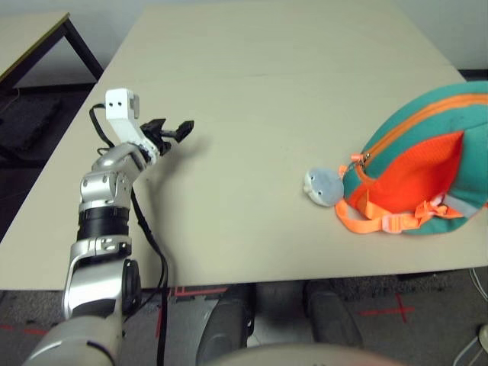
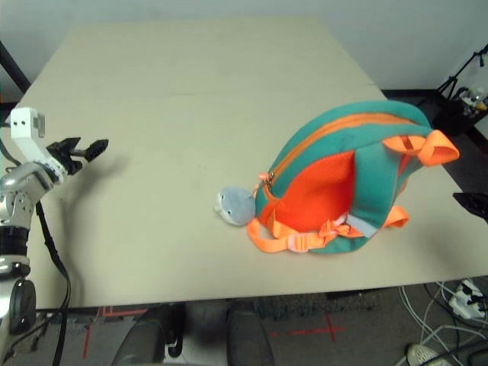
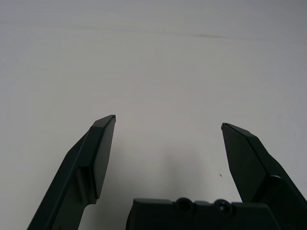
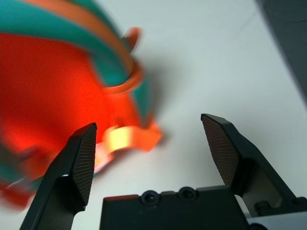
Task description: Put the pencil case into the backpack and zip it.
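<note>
The left gripper (image 3: pixel 168 119) is wide open over the left part of the table (image 1: pixel 252 99), its two black fingers well apart with nothing between them. The right gripper (image 4: pixel 149 118) is wide open too, at the right side of the table; it has hold of nothing, and the orange and teal backpack (image 2: pixel 305 183) lies close by its fingers. The backpack lies on the right part of the table, near the near edge, with its orange zipper line (image 2: pixel 335 126) curving along the far side. At its left is the grey-white plush toy (image 2: pixel 235 206), on the tabletop, and an orange strap (image 2: pixel 271 242) with a buckle lies along its near side.
</note>
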`<state>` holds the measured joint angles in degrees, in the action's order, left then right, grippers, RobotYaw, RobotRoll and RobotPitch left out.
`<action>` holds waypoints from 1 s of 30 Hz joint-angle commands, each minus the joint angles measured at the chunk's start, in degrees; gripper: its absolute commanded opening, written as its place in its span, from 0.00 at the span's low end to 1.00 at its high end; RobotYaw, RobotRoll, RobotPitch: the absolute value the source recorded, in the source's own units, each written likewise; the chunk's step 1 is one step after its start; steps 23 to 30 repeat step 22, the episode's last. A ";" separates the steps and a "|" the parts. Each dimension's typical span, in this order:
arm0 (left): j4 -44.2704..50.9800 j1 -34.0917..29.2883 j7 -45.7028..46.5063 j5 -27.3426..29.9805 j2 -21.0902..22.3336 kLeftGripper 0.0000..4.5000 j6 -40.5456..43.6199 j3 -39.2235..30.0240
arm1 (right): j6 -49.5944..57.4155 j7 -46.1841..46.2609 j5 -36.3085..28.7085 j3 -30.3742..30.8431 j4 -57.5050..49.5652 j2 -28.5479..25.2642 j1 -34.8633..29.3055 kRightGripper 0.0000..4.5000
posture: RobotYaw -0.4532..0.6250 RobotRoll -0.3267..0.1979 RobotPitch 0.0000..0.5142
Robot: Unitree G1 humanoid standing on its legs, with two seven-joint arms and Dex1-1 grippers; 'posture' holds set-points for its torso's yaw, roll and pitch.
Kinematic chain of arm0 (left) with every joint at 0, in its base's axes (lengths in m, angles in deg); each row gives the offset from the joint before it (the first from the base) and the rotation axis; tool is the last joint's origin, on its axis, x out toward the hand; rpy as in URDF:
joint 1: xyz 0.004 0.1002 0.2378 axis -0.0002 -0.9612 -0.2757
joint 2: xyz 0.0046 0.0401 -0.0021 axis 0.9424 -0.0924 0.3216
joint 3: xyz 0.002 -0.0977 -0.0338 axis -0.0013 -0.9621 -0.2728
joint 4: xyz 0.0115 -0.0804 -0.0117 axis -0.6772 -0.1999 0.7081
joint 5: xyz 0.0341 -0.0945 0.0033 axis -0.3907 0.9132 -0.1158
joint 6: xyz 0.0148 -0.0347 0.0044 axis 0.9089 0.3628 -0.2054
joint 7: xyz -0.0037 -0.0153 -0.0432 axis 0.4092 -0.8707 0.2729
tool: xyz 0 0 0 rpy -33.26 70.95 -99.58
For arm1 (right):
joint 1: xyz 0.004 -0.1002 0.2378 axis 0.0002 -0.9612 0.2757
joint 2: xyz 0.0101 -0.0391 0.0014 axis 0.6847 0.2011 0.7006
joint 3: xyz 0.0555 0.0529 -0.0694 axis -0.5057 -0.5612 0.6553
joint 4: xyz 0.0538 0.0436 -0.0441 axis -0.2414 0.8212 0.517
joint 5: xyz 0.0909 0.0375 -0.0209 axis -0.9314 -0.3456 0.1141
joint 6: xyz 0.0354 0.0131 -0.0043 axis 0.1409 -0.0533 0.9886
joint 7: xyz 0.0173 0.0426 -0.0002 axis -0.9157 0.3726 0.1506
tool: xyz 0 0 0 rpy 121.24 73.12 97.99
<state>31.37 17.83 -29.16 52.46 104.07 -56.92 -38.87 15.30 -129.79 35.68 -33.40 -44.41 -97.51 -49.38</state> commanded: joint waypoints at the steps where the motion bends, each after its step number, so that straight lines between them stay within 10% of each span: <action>1: -1.41 -0.77 2.36 -1.79 -1.37 1.00 -5.00 -0.20 | -9.09 9.80 3.87 8.47 5.95 5.20 8.50 0.99 | 0.38 0.62 0.27; 13: 2.14 -8.25 15.47 -5.05 -7.56 1.00 -17.92 -2.50 | -36.81 17.08 6.52 16.66 22.77 16.98 24.33 0.99 | 0.43 0.62 0.30; 30: -4.94 -6.96 16.15 -5.98 -9.87 1.00 -22.14 -1.14 | -45.50 13.32 6.77 23.63 26.26 21.46 24.97 0.99 | 0.41 0.62 0.33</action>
